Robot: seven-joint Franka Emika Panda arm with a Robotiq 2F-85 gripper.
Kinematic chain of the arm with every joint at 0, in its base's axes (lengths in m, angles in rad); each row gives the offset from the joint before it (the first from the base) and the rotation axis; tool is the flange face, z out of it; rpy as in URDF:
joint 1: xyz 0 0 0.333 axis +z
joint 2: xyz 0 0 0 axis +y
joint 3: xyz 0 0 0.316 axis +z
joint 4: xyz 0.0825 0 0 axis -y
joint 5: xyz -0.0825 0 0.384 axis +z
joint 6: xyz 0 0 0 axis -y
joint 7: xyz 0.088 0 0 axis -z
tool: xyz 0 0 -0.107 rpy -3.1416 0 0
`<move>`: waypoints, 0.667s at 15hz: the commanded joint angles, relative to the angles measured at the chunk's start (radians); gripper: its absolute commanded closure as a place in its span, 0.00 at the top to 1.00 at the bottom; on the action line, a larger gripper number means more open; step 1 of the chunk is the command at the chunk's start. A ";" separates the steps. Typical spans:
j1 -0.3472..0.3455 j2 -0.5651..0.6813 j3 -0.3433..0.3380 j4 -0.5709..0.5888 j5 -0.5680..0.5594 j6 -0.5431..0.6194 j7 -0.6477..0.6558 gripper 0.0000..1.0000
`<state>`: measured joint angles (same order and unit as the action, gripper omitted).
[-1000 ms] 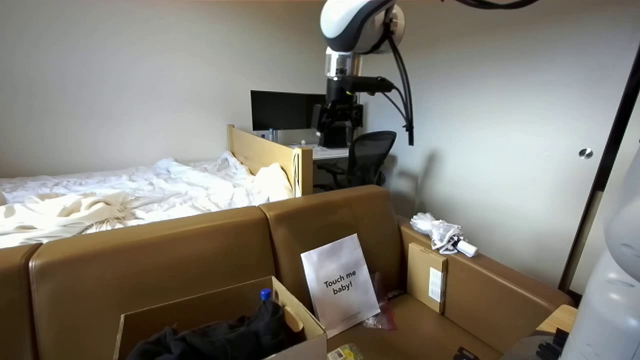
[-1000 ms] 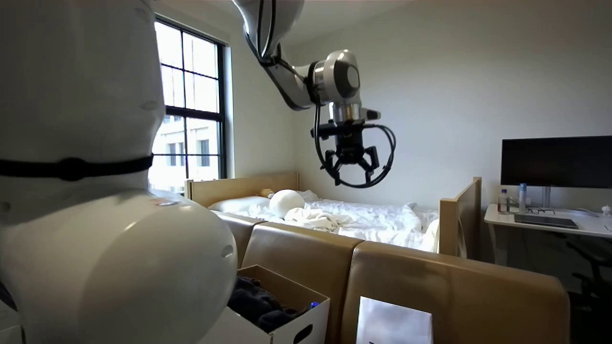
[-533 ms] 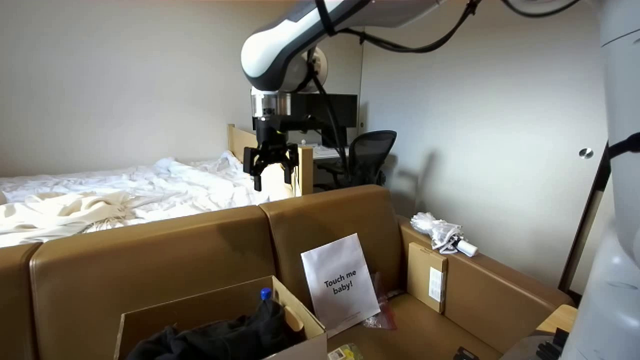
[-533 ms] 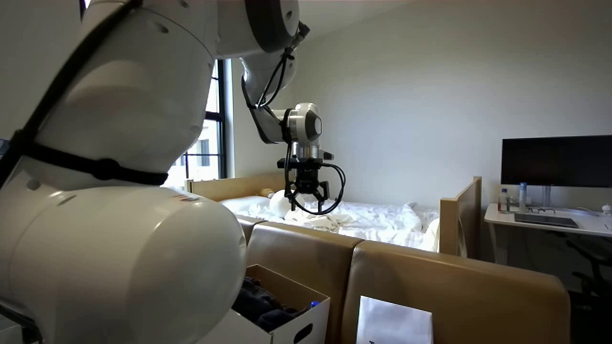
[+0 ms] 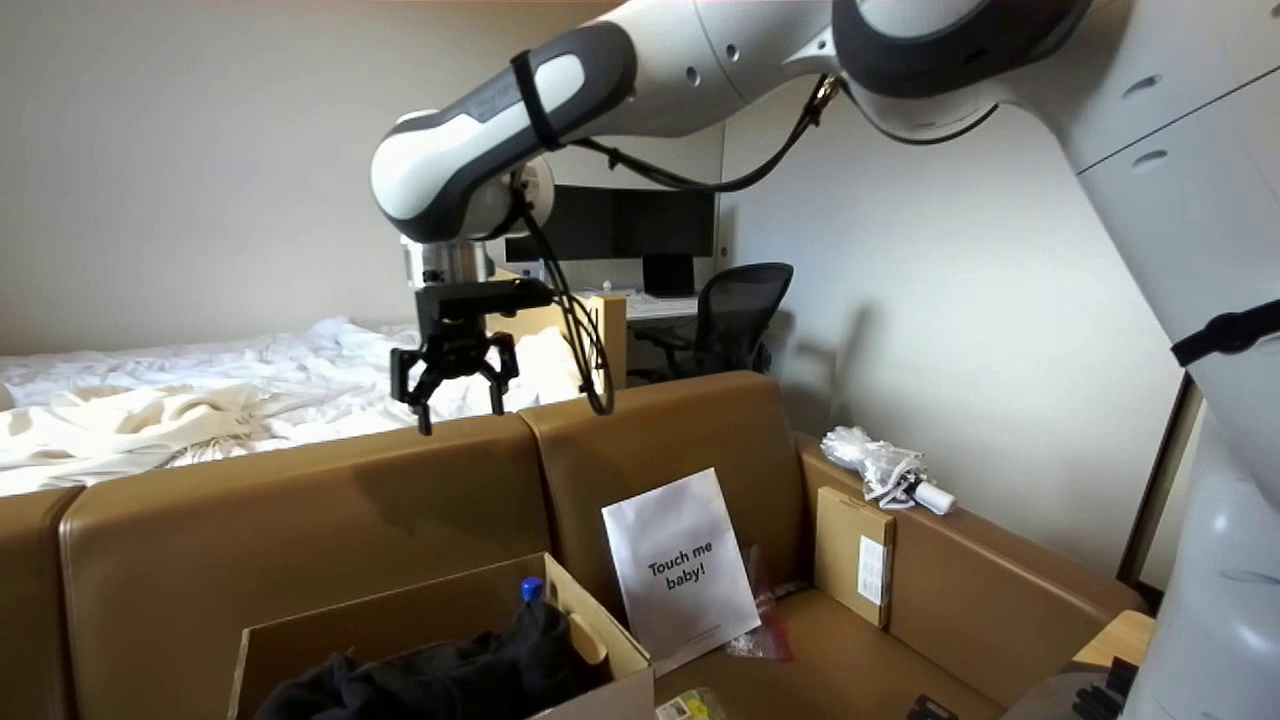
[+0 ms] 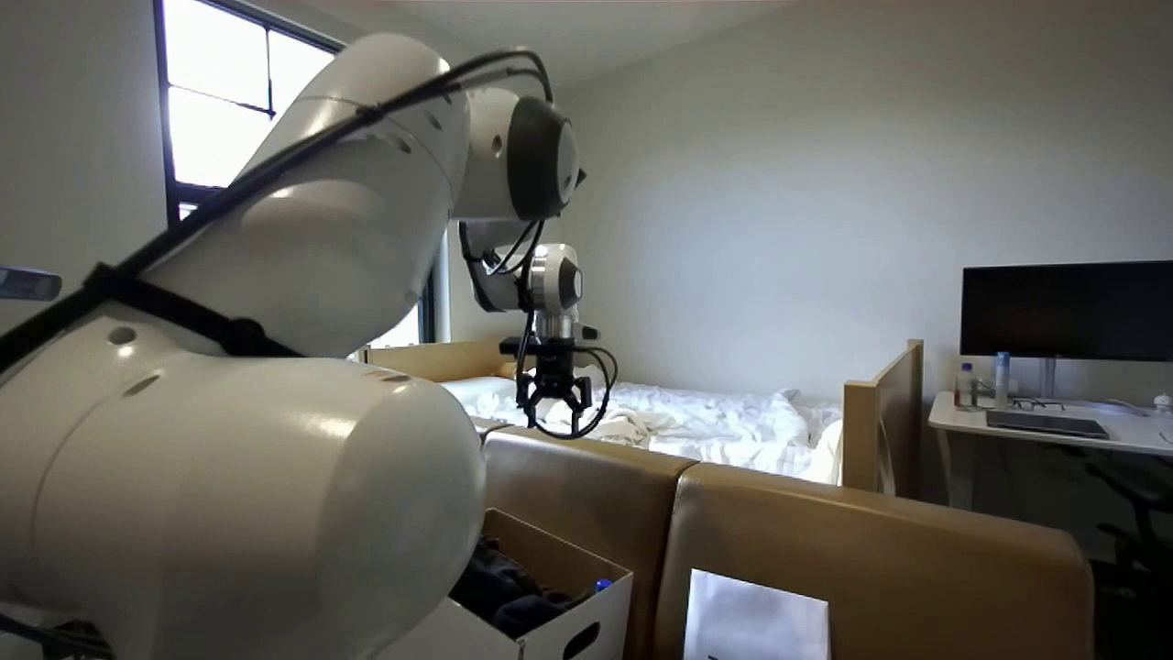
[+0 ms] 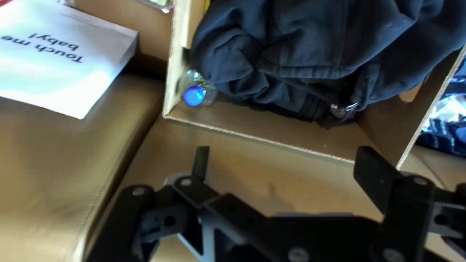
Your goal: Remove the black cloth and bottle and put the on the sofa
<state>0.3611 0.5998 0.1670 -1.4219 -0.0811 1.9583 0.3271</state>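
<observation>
Black cloth (image 5: 460, 670) lies heaped and creased inside a cardboard box (image 5: 400, 622) against a brown sofa (image 5: 290, 530), where a white robot arm (image 5: 690, 60) reaches across the room with its pincer (image 5: 460, 413) pointed downward. Released, the pincer spreads its two dark fingers (image 7: 201, 162) wide and hangs higher than the box, well apart from it. Sharing the box with the fabric is a clear bottle (image 7: 204, 89), tucked into the corner nearest the sofa's back, its blue cap (image 7: 194, 95) uppermost, just beside the folds; whether the two touch, I cannot tell. In an exterior view the cap shows over the cardboard wall, near an oval hand hole (image 6: 582, 639). Propped beside the box, a white printed sign (image 5: 680, 560) reads "Touch me baby!" Farther along, a flat cardboard parcel (image 5: 845, 560) leans on the inside of the armrest (image 5: 970, 560), and a clear plastic bundle (image 5: 880, 465) with a white handle lies on top of that armrest. Behind the sofa spreads a bed (image 6: 861, 431) with rumpled white bedding (image 5: 300, 370); past its wooden end stand a mesh-backed chair (image 5: 745, 310) and a white surface (image 6: 1127, 442) carrying a dark monitor (image 6: 1068, 312). Daylight fills a black-framed window (image 6: 215, 87), partly hidden by the arm.
</observation>
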 commanded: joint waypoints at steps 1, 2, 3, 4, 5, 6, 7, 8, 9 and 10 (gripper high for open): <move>0.044 0.221 0.037 0.244 0.095 -0.098 -0.017 1.00; 0.062 0.275 0.037 0.297 0.107 -0.119 -0.011 1.00; 0.076 0.327 0.037 0.348 0.116 -0.142 -0.014 1.00; 0.078 0.381 0.052 0.410 0.113 -0.190 -0.014 1.00; 0.083 0.431 0.063 0.463 0.121 -0.233 -0.035 1.00; 0.085 0.479 0.079 0.519 0.129 -0.277 -0.051 1.00; 0.090 0.527 0.095 0.574 0.129 -0.323 -0.074 1.00; 0.094 0.570 0.109 0.628 0.129 -0.363 -0.092 1.00; 0.100 0.613 0.118 0.683 0.125 -0.386 -0.097 1.00; 0.111 0.651 0.117 0.735 0.112 -0.405 -0.083 1.00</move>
<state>0.4516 1.1217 0.2698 -0.8838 0.0189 1.6465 0.2704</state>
